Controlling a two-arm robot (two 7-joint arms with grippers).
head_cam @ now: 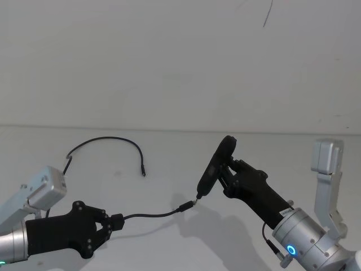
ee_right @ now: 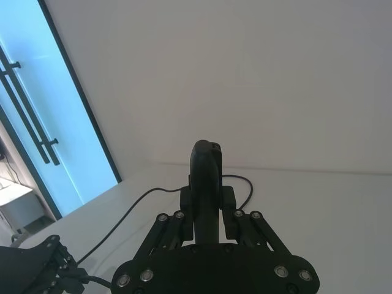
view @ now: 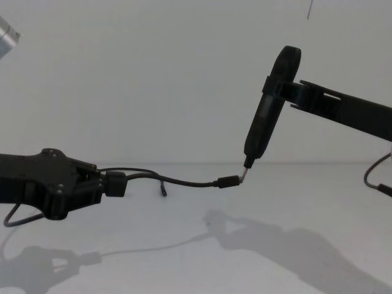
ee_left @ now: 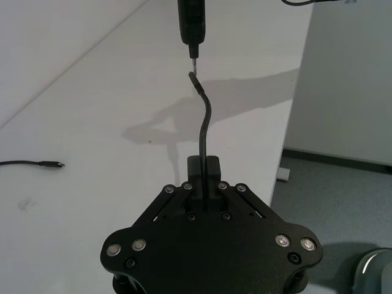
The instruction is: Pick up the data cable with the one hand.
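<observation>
The data cable [head_cam: 152, 214] is a thin black cord. My left gripper [head_cam: 115, 221] is shut on it low at the left, just above the table. A short stretch runs rightward in the air to a small plug [head_cam: 185, 206]. The rest loops back over the table to its other plug [head_cam: 143, 173]. My right gripper [head_cam: 227, 169] is shut on a black pen-shaped tool [head_cam: 216, 164], whose metal tip meets the raised plug [view: 227, 182]. In the left wrist view the fingers [ee_left: 212, 166] pinch the cable [ee_left: 203, 122] below the tool's tip [ee_left: 192, 61].
The white table [head_cam: 271, 152] runs back to a plain white wall. Its edge [ee_left: 288, 122] drops to the floor in the left wrist view. A grey-white arm part [head_cam: 327, 169] stands at the right. A blue glass door [ee_right: 55, 122] shows in the right wrist view.
</observation>
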